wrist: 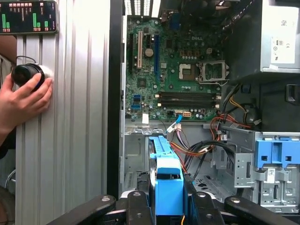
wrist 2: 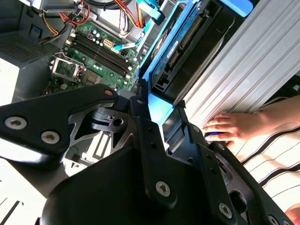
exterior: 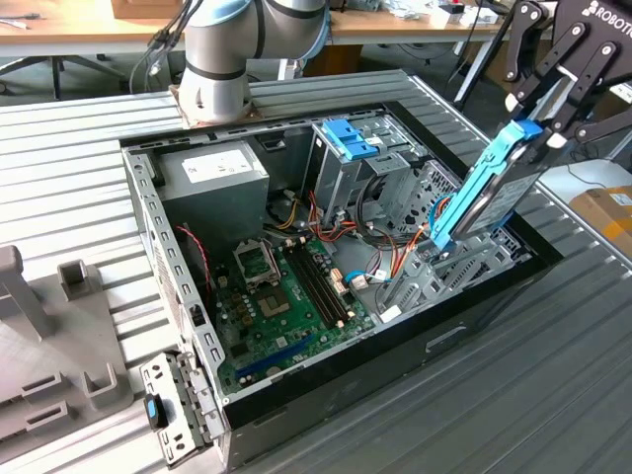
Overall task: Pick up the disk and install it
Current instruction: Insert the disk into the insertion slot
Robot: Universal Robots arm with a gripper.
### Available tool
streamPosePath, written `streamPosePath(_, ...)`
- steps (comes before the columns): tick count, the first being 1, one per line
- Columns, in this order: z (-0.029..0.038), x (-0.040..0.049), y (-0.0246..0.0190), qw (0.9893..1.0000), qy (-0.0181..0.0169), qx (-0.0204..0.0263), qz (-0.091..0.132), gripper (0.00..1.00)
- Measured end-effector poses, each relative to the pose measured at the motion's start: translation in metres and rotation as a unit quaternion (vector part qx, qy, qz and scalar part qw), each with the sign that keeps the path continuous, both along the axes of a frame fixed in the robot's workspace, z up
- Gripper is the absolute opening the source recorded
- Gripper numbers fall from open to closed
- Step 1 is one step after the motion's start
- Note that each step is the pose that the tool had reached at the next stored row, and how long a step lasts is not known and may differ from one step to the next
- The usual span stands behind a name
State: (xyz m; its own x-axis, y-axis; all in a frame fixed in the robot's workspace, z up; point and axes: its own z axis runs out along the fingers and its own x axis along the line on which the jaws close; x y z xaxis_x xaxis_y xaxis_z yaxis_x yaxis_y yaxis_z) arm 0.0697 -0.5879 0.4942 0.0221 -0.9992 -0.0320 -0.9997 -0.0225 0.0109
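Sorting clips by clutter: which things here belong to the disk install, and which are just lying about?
Job: the disk, held tilted over the case; the gripper, shut on it; the open computer case.
Lying about: the grey fixture block beside the case; a person's hand on a black knob; the blue latch on the drive cage.

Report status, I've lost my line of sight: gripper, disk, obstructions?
Gripper shut on disk. Disk tilted, lower end over the open case. Cables near that end. Hand on table, outside case.
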Motion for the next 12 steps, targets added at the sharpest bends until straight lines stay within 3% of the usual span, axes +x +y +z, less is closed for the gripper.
streamPosePath(11,-0.0168,0.0012,0.0001,1.0000,0.0000,0.0002,0.000,0.36)
streamPosePath(12,-0.0172,0.0012,0.0000,1.0000,0.0000,0.0053,0.000,0.36)
